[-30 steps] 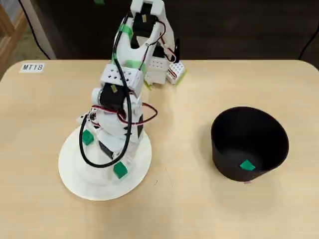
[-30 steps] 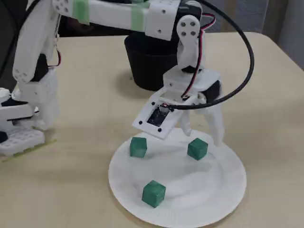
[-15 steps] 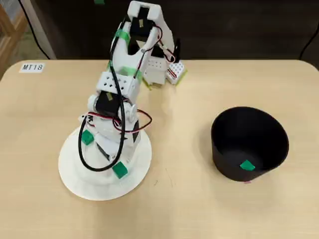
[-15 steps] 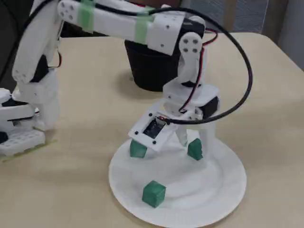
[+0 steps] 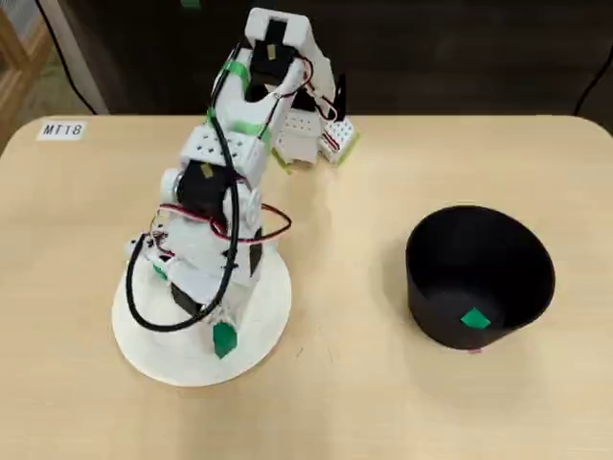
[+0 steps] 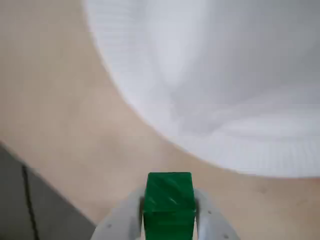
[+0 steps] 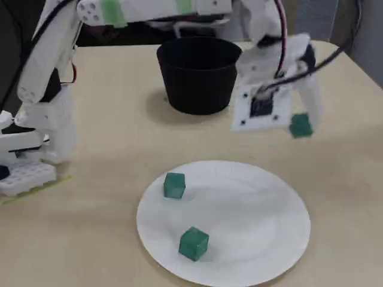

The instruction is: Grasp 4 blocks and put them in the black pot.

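Note:
My gripper (image 7: 299, 127) is shut on one green block (image 7: 301, 126) and holds it in the air, right of the black pot (image 7: 199, 72) in the fixed view. The wrist view shows that block (image 6: 169, 205) pinched between the two white fingers (image 6: 120, 225), above bare table near the plate's rim. Seen from overhead, the held block (image 5: 224, 337) is over the front part of the white paper plate (image 5: 144, 355). Two more blocks (image 7: 174, 185) (image 7: 193, 243) lie on the plate (image 7: 269, 239). Another block (image 5: 474, 318) lies inside the pot (image 5: 431, 287).
The arm's base (image 5: 297, 134) is mounted at the table's far edge in the overhead view. It stands at the left (image 7: 30, 155) in the fixed view. A small label (image 5: 62, 128) sits at the far left corner. The arm hides part of the plate from above.
The gripper came down on the plate, shut on one block and lifted it up and to the right in the fixed view. Two blocks stay on the plate.

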